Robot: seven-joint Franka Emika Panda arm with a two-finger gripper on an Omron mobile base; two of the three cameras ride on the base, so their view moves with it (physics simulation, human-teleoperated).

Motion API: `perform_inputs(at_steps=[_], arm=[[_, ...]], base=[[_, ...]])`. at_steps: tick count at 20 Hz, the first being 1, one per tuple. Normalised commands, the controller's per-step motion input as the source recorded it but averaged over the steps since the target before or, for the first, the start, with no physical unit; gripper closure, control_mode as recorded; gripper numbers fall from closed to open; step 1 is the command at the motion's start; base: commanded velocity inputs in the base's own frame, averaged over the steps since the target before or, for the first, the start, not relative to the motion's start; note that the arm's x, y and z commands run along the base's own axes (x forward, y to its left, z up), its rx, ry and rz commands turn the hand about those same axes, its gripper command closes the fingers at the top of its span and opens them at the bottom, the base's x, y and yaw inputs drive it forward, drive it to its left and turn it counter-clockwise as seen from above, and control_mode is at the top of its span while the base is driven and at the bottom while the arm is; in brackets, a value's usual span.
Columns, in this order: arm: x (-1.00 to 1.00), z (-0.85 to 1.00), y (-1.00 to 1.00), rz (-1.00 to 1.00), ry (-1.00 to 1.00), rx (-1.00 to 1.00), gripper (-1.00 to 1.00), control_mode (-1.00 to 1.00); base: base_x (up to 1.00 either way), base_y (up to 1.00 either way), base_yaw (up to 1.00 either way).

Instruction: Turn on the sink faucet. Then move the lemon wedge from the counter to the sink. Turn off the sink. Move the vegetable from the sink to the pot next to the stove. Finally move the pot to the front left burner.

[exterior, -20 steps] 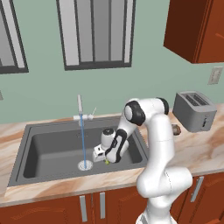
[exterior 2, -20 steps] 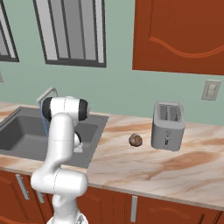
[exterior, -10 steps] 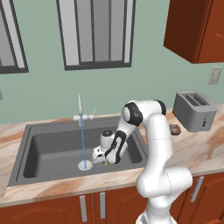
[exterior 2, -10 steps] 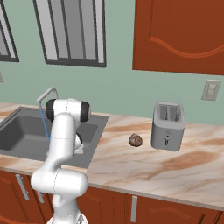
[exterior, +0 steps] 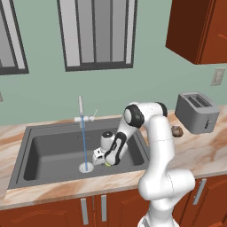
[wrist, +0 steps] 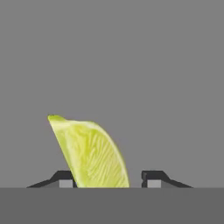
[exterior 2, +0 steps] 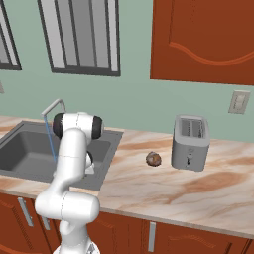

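Tiny lemon wedge [wrist: 94, 153]: light, soft, slick-skinned; best pinched across flat cut faces. Fingers [wrist: 64, 179] parted, wedge leaning on one.

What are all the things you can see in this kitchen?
Sink: one, dark grey, set in the counter.
Sink faucet: one, silver-white, behind the sink, a thin blue stream running to the drain.
Lemon wedge: one, yellow-green, low in the sink by the tool.
Counter: one, beige-orange marble, over reddish-brown cabinets.
Toaster: one, grey, on the counter right of the sink.
Brown lump: one, on the counter beside the toaster.
Windows: dark-framed, on the green wall.
Arm: one, white, reaching into the sink.
Tool: one, dark tips apart, wedge beside one tip.
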Motion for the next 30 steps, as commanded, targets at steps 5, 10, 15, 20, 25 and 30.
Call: perform_inputs(at_steps=[5, 10, 15, 20, 25, 30], arm=[[-0.01, 0.06, -0.03, 0.0, 0.0, 0.01, -1.0, -1.0], [-0.06, 0.32, 0.0, -0.02, -0.03, 0.0, -1.0, -1.0], [-0.17, 0.5, 0.0, -0.02, -0.07, 0.0, -1.0, -1.0], [-0.18, 0.56, -0.01, -0.01, -0.08, 0.0, -1.0, -1.0], [-0.18, 0.75, -0.02, -0.01, -0.08, 0.01, -1.0, -1.0], [-0.12, 0.84, -0.02, -0.01, -0.07, 0.02, -1.0, -1.0]], base=[[0.0, 0.0, 0.0], [0.0, 0.0, 0.0], [0.0, 0.0, 0.0], [0.0, 0.0, 0.0], [0.0, 0.0, 0.0], [0.0, 0.0, 0.0]])
